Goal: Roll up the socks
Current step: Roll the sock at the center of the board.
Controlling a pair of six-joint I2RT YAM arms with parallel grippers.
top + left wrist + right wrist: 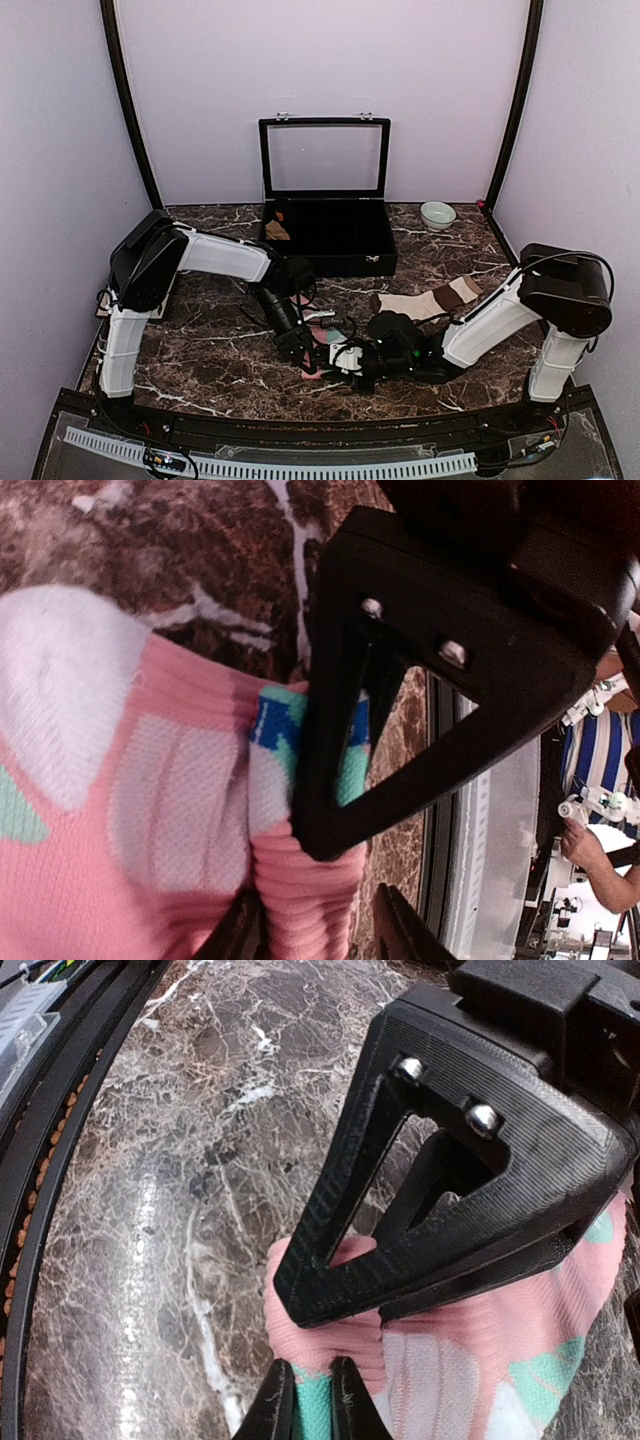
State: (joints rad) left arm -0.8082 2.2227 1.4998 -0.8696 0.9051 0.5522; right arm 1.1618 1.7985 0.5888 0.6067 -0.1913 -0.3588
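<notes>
The pink sock (pixel 312 372), with mint-green and white patches, lies at the front middle of the marble table, between both grippers. My left gripper (pixel 297 345) is open; in the left wrist view its jaws (pixel 318 920) stand either side of the sock's ribbed pink cuff (pixel 300 890), with a small gap at the right finger. My right gripper (pixel 345 362) is shut on the pink sock (pixel 450 1360), pinching a mint-green fold (pixel 312 1400) between its fingertips. Each gripper's black finger shows large in the other's wrist view. The cream-beige sock (pixel 430 300) with dark brown bands lies flat to the right.
A black compartment case (pixel 330 262) with its lid open stands at the back middle, with a small tan-brown bundle (pixel 277 230) in its left compartment. A pale green bowl (pixel 437 214) sits at the back right. The table's front rail (pixel 300 440) is close in front of the grippers.
</notes>
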